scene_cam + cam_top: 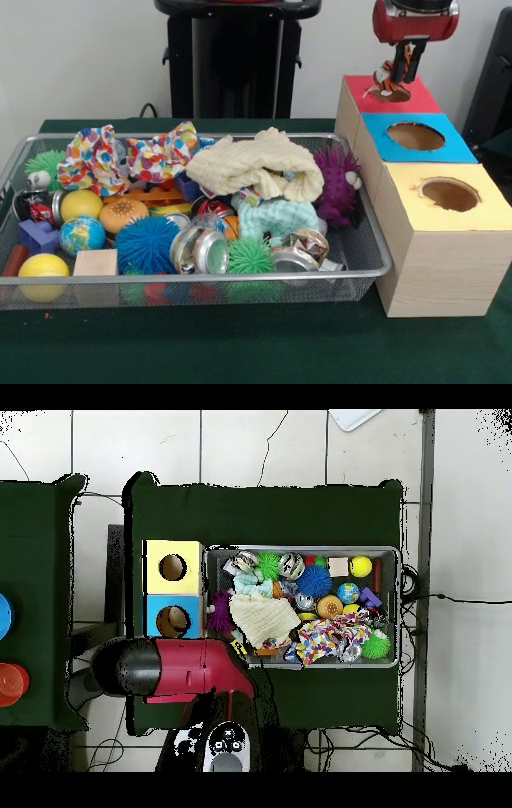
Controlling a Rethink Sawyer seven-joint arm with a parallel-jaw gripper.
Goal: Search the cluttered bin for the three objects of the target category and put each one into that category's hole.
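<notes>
From the front, your hand [398,70] was clenched on a tiger toy [390,80], which hung upright, long axis vertical, over the red box's hole [390,94]. Overhead, the arm [175,667] hid both

Glossy red arm [185,668] with black joints.

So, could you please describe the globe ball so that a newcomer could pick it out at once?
Start at the wire mesh bin on the green table, and look to its front left part in the front view. The globe ball lies between a yellow ball and a wooden cube. It alone is blue with printed green and yellow continents.
</notes>
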